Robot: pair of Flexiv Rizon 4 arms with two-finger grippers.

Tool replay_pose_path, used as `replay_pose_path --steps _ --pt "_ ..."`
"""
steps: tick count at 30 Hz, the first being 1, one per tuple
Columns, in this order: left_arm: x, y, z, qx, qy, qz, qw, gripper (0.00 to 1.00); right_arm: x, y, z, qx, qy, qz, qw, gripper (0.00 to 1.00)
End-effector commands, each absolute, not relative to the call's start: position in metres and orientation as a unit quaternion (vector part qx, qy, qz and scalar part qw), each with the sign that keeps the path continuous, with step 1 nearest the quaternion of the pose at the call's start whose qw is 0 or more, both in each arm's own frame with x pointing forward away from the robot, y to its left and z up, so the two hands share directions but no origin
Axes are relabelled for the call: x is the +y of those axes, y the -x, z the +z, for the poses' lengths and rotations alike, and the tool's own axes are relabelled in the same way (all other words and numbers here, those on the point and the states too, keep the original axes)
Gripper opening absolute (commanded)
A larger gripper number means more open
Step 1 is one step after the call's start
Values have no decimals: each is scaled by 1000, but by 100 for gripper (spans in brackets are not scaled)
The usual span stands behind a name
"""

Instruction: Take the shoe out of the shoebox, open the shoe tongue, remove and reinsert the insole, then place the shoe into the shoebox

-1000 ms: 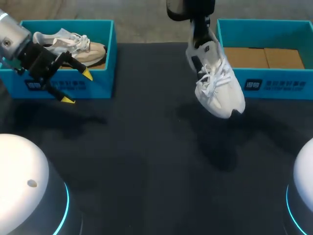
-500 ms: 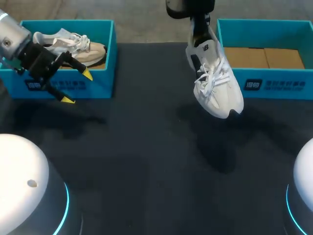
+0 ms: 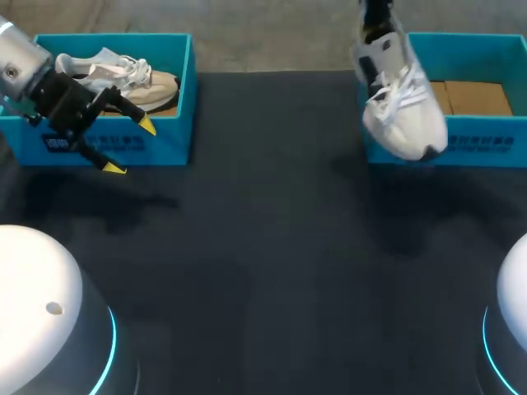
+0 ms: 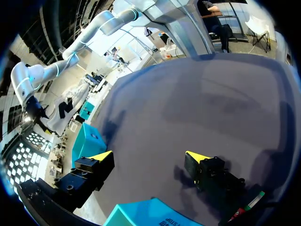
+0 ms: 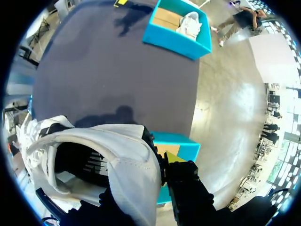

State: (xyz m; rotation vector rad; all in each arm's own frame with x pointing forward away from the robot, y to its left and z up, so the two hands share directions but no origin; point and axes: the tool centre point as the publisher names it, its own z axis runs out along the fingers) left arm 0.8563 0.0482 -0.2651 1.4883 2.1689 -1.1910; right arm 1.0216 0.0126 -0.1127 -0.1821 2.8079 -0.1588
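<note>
A white shoe (image 3: 402, 111) hangs toe-down over the near left corner of the right teal shoebox (image 3: 482, 141). My right gripper (image 3: 376, 15) is shut on its heel from above. In the right wrist view the shoe's heel collar (image 5: 127, 160) sits clamped at the right gripper (image 5: 159, 165), with the teal shoebox (image 5: 176, 145) below it. Brown cardboard lines that box's floor. My left gripper (image 3: 130, 146) hovers open and holding nothing in front of the left shoebox (image 3: 169, 136). The left wrist view shows the left gripper (image 4: 148, 157) spread wide over the dark tabletop.
The left teal shoebox holds a beige and white shoe (image 3: 123, 76), also seen far off as the second shoe (image 5: 190, 22) in the right wrist view. Dark table surface (image 3: 263, 247) stretches between the two boxes. White robot bases sit at both near corners.
My right arm has carried the white shoe rightward and back, from the table's middle to over the right shoebox's corner. The left arm has stayed still.
</note>
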Motion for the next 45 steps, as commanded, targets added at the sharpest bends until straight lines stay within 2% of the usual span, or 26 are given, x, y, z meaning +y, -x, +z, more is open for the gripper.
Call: replay_pose_path --steps 1,29,39,45 --pt "48 -855 -264 746 -511 -407 127 100 -13 -1042 -112 985 64 -52 149 0" --pt "48 -855 -264 746 -511 -407 127 100 -169 -1127 -135 992 -24 -46 118 0" --pt "48 -855 -264 746 -511 -407 127 100 -208 -1121 -146 953 -276 -96 84 0" --pt "48 -855 -264 746 -511 -407 127 100 -232 -1095 -145 900 -414 -74 112 0"
